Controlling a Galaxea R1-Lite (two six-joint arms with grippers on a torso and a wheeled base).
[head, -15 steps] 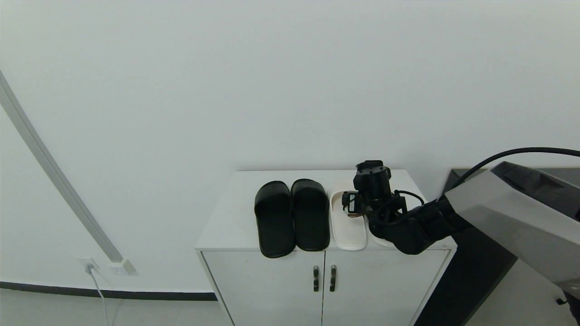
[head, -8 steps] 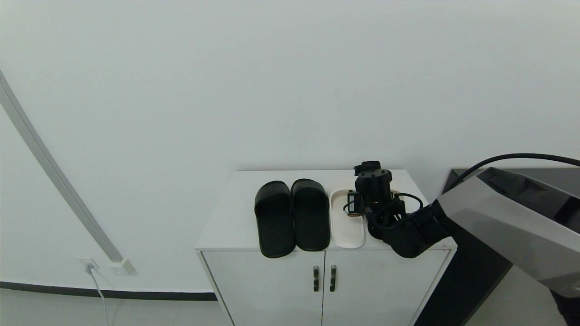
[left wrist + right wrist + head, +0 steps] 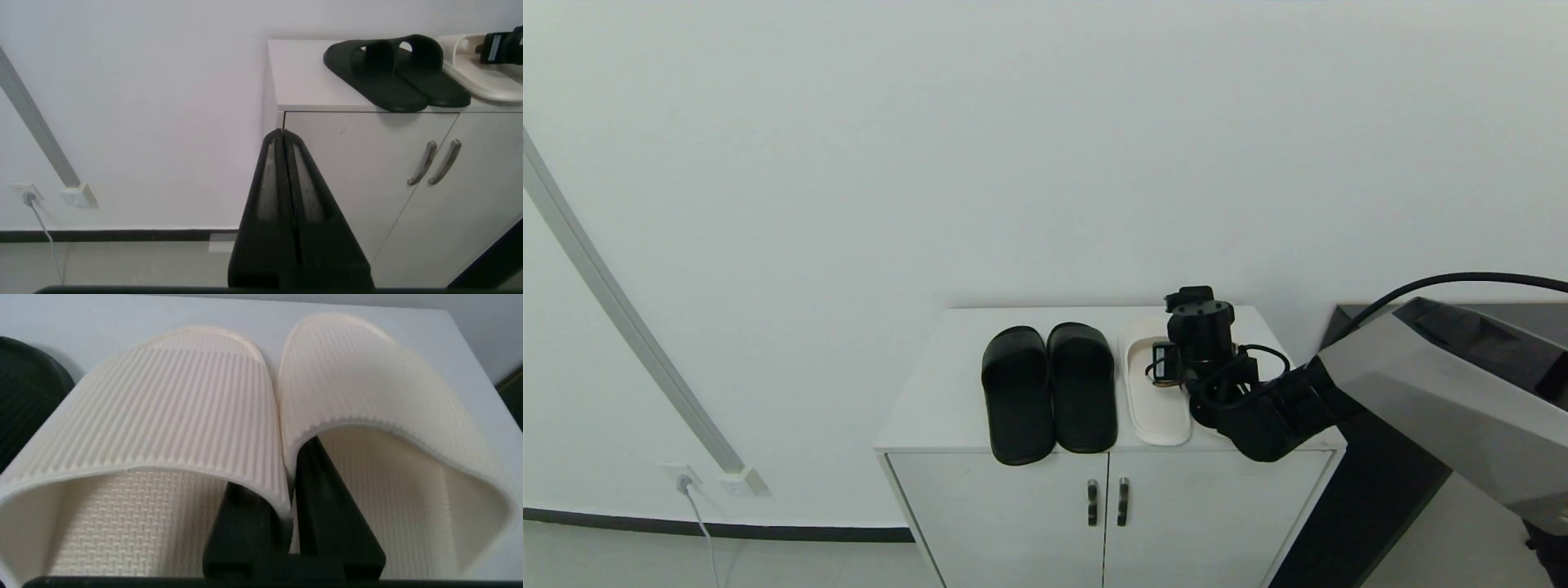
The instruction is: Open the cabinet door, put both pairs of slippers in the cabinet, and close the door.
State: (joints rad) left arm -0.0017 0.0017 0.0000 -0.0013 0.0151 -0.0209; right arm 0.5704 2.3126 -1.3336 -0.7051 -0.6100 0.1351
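Observation:
A pair of white slippers (image 3: 172, 400) lies side by side on the right part of the white cabinet's top (image 3: 931, 392). My right gripper (image 3: 290, 490) has one finger inside each slipper and is shut on their two adjoining inner walls; its fingertips are hidden under the ribbed straps. In the head view the gripper (image 3: 1164, 367) sits over the white slipper (image 3: 1156, 408). A pair of black slippers (image 3: 1049, 392) rests to the left of them. Both cabinet doors (image 3: 1013, 523) are shut, with two handles (image 3: 1107, 501) at the middle. My left gripper (image 3: 283, 143) hangs shut and empty, low and left of the cabinet.
A white wall rises right behind the cabinet. A grey cable duct (image 3: 621, 310) slants down the wall to a socket (image 3: 682, 476) with a cord. A dark surface (image 3: 1364, 490) stands right of the cabinet. Bare floor lies to the cabinet's left.
My right gripper has shifted slightly right and back on the cabinet top, and the white slippers have shifted with it. The black slippers and the doors have not moved.

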